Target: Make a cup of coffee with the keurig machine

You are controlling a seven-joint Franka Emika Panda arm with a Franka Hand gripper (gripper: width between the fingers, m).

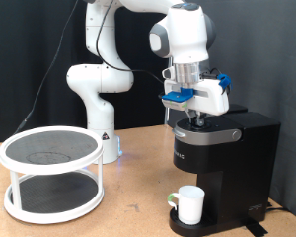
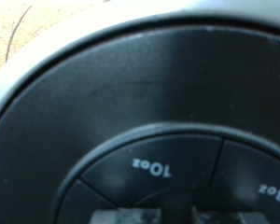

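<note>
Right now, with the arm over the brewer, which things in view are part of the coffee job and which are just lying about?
Part of the job:
- keurig machine, lid down; the wrist view shows its 10oz button close up
- cup, on the machine's drip tray
- gripper, right above the machine's top panel

Just lying about:
- white two-tier round rack, at the exterior view's left

The keurig machine point(image 1: 222, 148) looks like black plastic, smooth and a bit shiny, with a silver rim. The cup point(image 1: 190, 204) is smooth, shiny white. The desk point(image 1: 138, 212) looks like brown wood.
</note>
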